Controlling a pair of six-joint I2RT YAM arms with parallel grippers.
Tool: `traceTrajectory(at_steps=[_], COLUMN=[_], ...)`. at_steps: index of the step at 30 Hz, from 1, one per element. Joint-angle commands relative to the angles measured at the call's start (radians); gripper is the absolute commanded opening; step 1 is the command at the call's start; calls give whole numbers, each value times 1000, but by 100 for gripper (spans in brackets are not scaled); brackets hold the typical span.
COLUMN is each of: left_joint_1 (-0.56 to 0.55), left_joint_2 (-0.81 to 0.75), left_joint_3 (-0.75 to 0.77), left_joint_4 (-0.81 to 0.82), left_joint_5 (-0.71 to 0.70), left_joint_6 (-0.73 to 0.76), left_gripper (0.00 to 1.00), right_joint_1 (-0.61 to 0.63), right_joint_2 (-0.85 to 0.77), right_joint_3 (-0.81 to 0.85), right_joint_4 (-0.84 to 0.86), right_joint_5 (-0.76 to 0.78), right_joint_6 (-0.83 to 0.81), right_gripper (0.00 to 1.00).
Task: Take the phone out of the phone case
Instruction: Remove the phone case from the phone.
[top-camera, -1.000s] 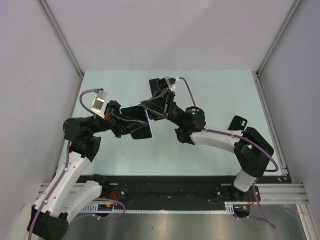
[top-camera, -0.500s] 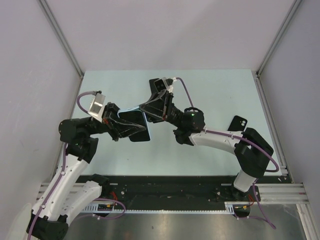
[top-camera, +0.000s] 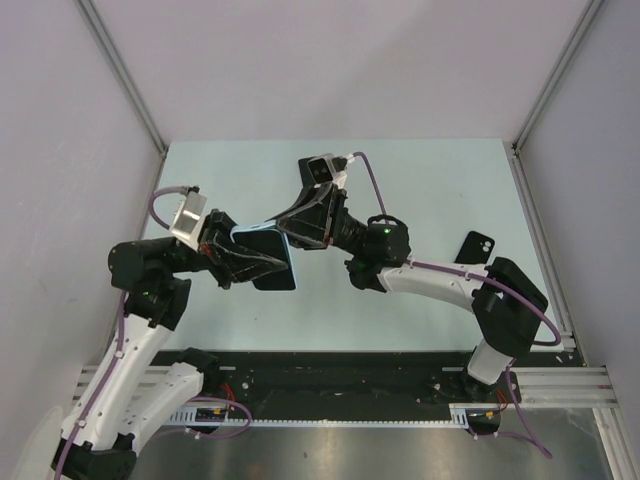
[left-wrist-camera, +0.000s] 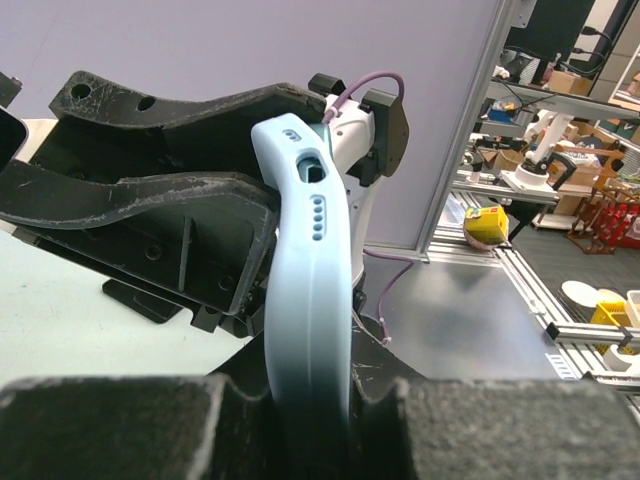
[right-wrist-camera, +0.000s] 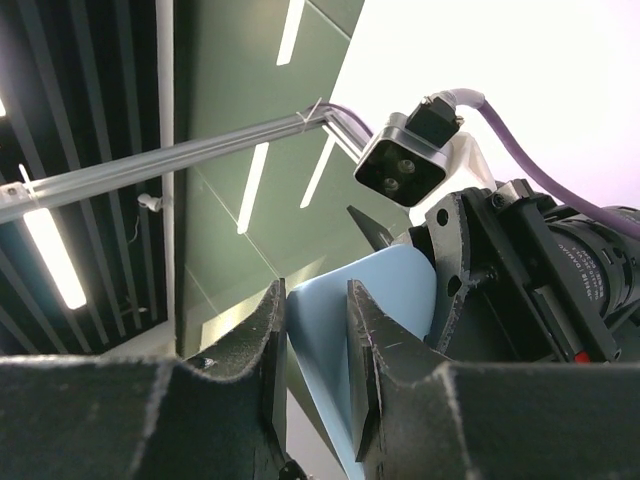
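Note:
The phone, dark face showing, sits in a light blue case held in the air over the table between both arms. My left gripper is shut on the case from the left. In the left wrist view the case stands edge-on between my left gripper's pads. My right gripper is shut on the case's upper right corner. In the right wrist view the blue case is pinched in my right gripper.
A small black piece with a hole lies on the pale green table at the right. Grey walls close in the left, back and right. The black rail with the arm bases runs along the near edge.
The left arm has drawn back to the left, carrying the cased phone a little left and down. The right gripper has followed, still clamped on the case's corner.

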Motion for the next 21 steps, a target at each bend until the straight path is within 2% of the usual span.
traceTrajectory(at_steps=[1, 12, 21], left_joint_1=[-51, -53, -51], left_joint_2=[-41, -61, -86], left_joint_3=[103, 121, 135], left_joint_4=[84, 78, 79], left_joint_5=[131, 134, 149], left_joint_6=[56, 59, 54], left_gripper=[0, 0, 0], right_joint_1=[17, -1, -18], right_joint_2=[84, 140, 157], right_joint_3=[-22, -22, -22], right_joint_4=[-237, -272, -353], right_joint_5=[-68, -77, -78], right_joint_6=[-128, -116, -193], right_gripper=[0, 0, 0])
